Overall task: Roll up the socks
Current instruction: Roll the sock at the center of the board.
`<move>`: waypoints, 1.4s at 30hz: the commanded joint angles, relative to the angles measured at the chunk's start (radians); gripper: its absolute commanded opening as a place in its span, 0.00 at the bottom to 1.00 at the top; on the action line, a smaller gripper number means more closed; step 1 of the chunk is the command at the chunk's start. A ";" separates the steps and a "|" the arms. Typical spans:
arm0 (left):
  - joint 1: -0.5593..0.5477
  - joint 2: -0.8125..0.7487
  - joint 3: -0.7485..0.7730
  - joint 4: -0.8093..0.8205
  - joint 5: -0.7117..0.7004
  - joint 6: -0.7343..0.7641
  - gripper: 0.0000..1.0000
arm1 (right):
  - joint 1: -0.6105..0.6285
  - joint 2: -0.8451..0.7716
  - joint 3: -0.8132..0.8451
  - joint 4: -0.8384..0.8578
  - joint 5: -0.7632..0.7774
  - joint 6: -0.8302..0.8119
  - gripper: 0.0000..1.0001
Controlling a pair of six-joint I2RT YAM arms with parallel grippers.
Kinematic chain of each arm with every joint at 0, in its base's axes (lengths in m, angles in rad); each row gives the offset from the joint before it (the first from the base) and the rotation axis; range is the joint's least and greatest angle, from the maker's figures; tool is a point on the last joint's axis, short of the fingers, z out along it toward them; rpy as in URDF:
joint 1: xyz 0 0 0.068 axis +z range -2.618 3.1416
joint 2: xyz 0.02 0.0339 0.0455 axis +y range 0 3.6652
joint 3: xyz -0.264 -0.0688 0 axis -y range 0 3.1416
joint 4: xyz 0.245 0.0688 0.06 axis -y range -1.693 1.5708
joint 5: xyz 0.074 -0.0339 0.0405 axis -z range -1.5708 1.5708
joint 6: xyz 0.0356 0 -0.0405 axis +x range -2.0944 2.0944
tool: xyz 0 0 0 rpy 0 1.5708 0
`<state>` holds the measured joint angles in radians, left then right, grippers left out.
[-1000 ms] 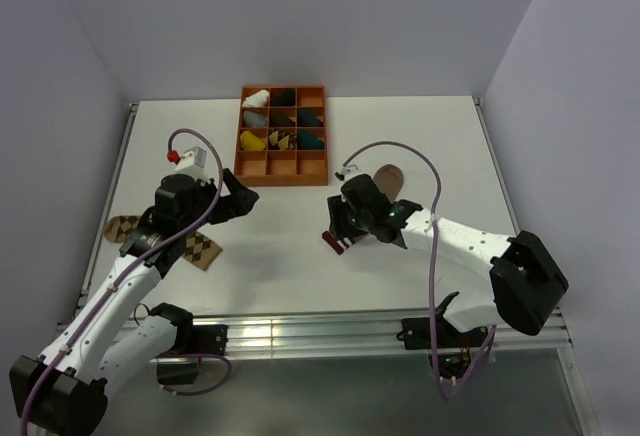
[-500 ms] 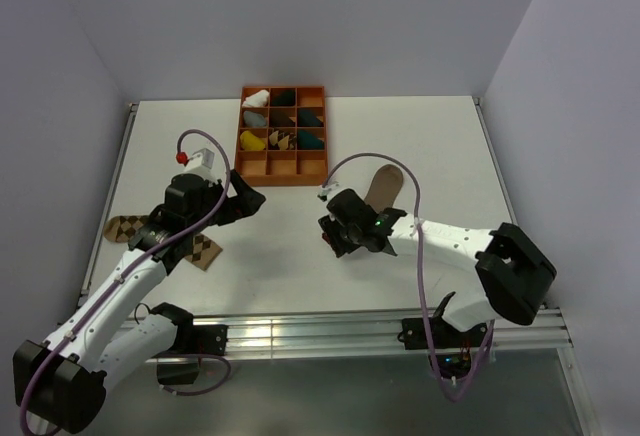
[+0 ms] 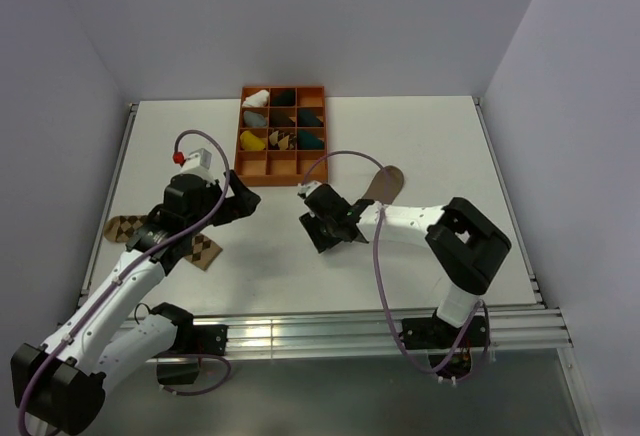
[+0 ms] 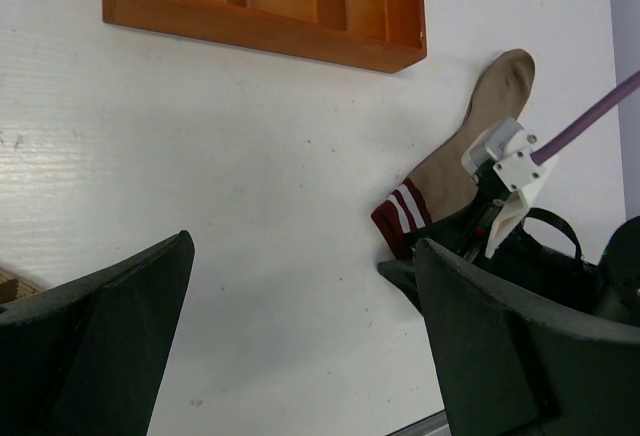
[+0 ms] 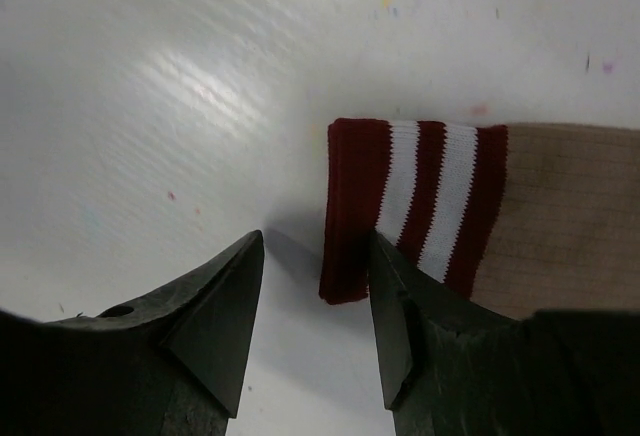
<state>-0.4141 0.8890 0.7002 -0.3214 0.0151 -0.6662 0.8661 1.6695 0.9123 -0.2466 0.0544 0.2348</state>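
**Right arm.** My right gripper (image 5: 314, 274) stands half spread, low over the table (image 5: 150, 76). Its jaws straddle one corner of the dark red-and-white cuff (image 5: 400, 196) of the striped sock (image 5: 560, 216). One finger (image 5: 395, 326) overlaps the cuff's edge. The other finger (image 5: 215, 326) stands clear of the cuff, with bare table showing between them, so nothing is pinched. From the cuff the tan sock lies flat and runs away from me, its toe to the right of the wooden tray (image 3: 283, 182).

**Left arm.** My left gripper (image 4: 303, 248) hangs spread wide and empty above bare table, apart from the striped sock. The argyle sock (image 3: 205, 252) lies flat at the near left of the table, partly hidden under my left arm and well apart from the striped sock.

**Step in hand.** I judge this to be the approach to the cuff, before any fold. Neither sock shows a turn of roll, so the task is near its start.

**Next move.** The jaws must come together on the cuff's edge. The fabric is thin and lies flat on the table, so one fingertip has to slip under it or scrape it up, and the pinch should take both layers. The cuff can then be turned over toward the toe. The two socks do not match, and whether they also need to be brought together or each rolled by itself, and which step would come first, cannot be told.
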 commanded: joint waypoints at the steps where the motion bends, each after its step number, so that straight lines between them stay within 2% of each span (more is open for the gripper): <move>1: -0.005 -0.035 0.048 -0.002 -0.064 0.037 0.98 | 0.002 0.073 0.080 0.038 -0.013 -0.041 0.54; 8: -0.005 -0.047 0.036 -0.001 -0.090 0.037 0.98 | 0.010 0.119 0.189 -0.020 0.054 -0.052 0.53; 14: -0.003 -0.032 0.033 0.011 -0.076 0.025 0.98 | 0.065 0.118 0.224 -0.103 0.223 -0.015 0.51; 28: -0.003 -0.013 0.027 0.021 -0.056 0.013 0.97 | 0.113 0.196 0.212 -0.079 0.283 0.005 0.45; 38: -0.003 -0.002 0.032 0.028 -0.043 0.005 0.97 | 0.116 0.216 0.168 -0.097 0.328 0.046 0.24; 39: -0.003 -0.001 0.030 0.028 -0.040 0.004 0.97 | 0.117 0.216 0.165 -0.097 0.328 0.046 0.18; 41: -0.003 0.002 0.027 0.038 -0.030 -0.006 0.97 | 0.119 0.213 0.155 -0.092 0.325 0.055 0.13; 42: -0.003 0.002 0.024 0.041 -0.024 -0.010 0.97 | 0.119 0.207 0.151 -0.088 0.317 0.058 0.05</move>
<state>-0.4141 0.8875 0.7036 -0.3214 -0.0380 -0.6548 0.9794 1.8454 1.1030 -0.3157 0.3740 0.2565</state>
